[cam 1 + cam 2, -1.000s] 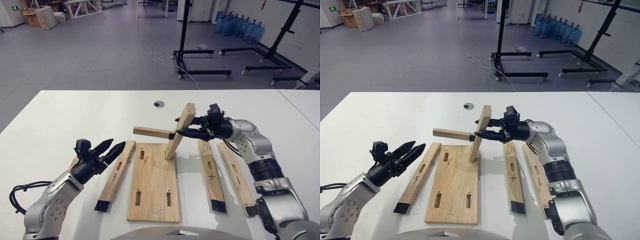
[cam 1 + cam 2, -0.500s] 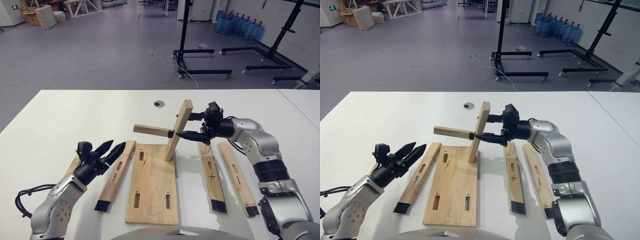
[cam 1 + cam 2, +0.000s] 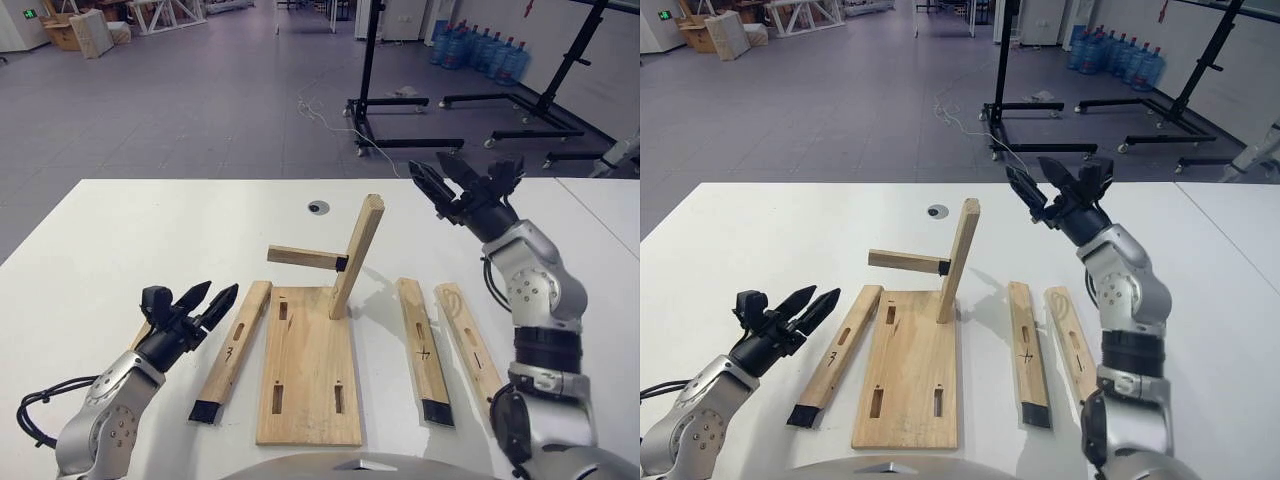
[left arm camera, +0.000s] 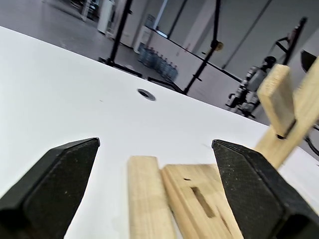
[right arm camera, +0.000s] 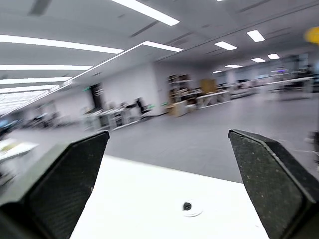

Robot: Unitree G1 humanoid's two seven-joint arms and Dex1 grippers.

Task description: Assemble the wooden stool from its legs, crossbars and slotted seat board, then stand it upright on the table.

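Now one leg stands tilted in the seat board, its crossbar jutting left. Your right end effector is raised, released; your left end effector gapes low beside a loose leg. Next, probably grasp and slot that leg.

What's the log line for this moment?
left fingers: open, low by flat leg | right fingers: open, empty, high | leg with crossbar: tilted on board

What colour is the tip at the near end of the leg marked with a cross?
Black. The tip shows best in the left eye view.
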